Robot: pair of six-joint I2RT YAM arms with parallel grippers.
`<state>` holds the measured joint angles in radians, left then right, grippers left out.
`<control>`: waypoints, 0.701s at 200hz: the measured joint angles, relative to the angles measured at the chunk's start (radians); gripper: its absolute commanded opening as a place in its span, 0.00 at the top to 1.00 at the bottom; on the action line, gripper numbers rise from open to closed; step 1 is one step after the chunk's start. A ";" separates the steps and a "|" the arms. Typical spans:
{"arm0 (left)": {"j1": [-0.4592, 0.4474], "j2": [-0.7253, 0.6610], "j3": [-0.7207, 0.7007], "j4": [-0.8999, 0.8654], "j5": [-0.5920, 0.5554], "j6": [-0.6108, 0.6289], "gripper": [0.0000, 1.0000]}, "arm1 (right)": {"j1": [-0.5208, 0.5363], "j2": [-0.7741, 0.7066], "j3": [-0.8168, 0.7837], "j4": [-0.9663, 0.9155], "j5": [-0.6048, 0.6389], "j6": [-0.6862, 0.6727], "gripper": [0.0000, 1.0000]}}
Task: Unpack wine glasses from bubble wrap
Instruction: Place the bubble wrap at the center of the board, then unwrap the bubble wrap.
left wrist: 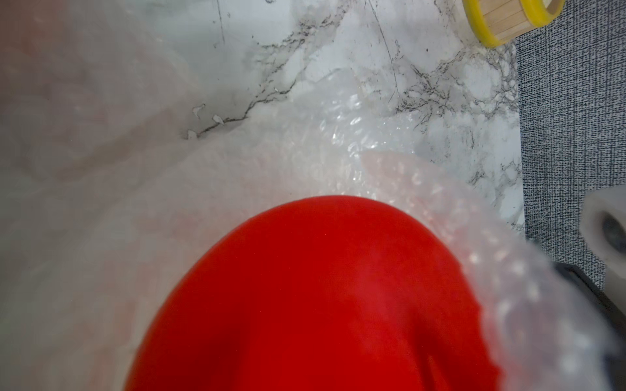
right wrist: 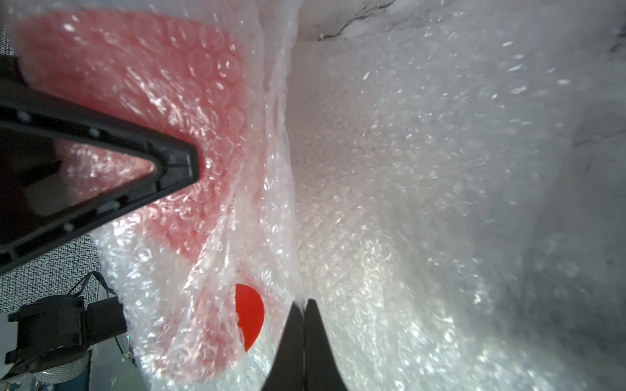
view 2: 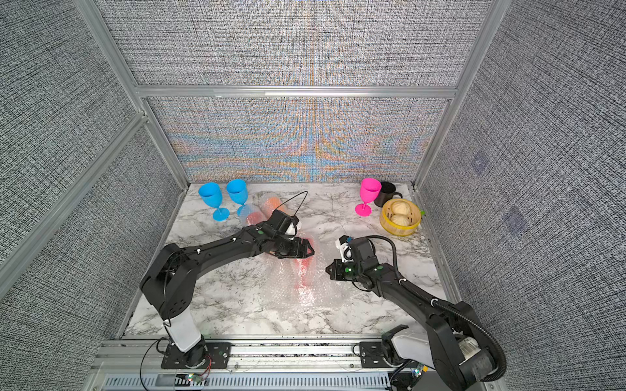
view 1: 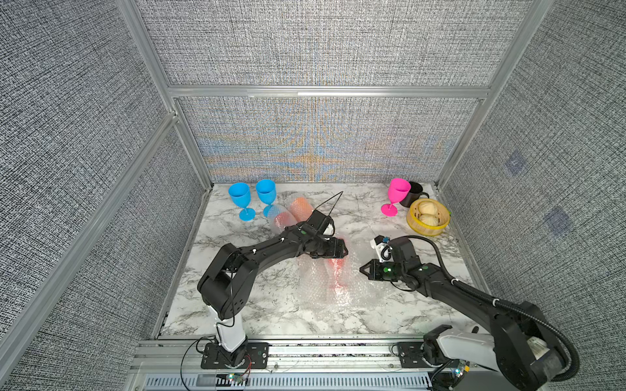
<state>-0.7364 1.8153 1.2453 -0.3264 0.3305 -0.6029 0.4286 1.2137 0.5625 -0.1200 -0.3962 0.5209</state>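
Right fingers [right wrist: 318, 355] pinch bubble wrap [right wrist: 406, 169] covering a red goblet [left wrist: 321, 298].

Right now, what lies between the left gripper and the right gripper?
Clear bubble wrap, with a red goblet lying partly inside it, fills the stretch from left gripper to right gripper. The right wrist view shows this best.

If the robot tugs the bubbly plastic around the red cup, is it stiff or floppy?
Probably floppy: the bubble wrap lies crumpled and folds into a ridge where the jaws of the right gripper pinch it. Likely light, being thin and see-through. The red goblet lying in it might roll when tugged.
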 measured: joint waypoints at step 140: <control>0.008 -0.154 0.037 -0.142 -0.175 0.090 0.00 | -0.008 0.038 0.010 -0.066 0.046 -0.015 1.00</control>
<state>-0.7288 1.6608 1.2819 -0.4679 0.1558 -0.5129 0.4202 1.2518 0.5728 -0.1864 -0.3500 0.5060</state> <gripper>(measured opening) 0.998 0.049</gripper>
